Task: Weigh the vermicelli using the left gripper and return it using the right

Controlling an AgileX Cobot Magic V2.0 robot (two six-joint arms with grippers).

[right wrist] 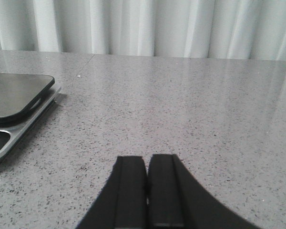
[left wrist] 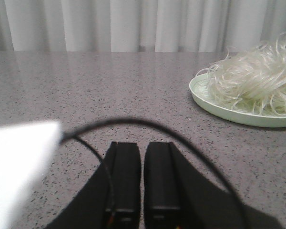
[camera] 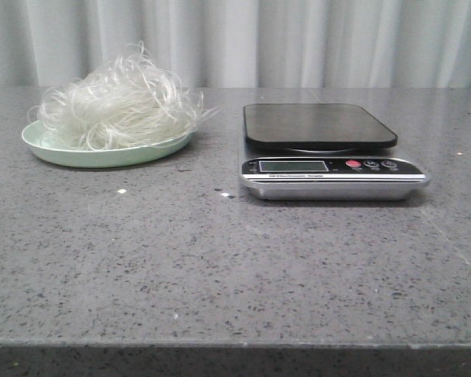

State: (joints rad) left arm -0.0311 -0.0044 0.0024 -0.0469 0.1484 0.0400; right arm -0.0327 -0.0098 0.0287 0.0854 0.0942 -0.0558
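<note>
Ahead of me lies a grey speckled table (camera: pixel 220 259), backed by a pale pleated curtain (camera: pixel 298 39). On its left side sits a pale green plate (camera: pixel 55 149). To the right, well apart from it, stands a kitchen scale (camera: pixel 330 169) with a dark platform (camera: pixel 318 124), a small display (camera: pixel 293 166) and a red button (camera: pixel 353 164).

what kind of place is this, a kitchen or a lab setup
Probably a staged test bench with kitchen props rather than a working kitchen: a grey speckled stone countertop, a plain white pleated curtain behind it, and a silver digital kitchen scale with a black platform beside a pale green plate of whitish vermicelli.
</note>
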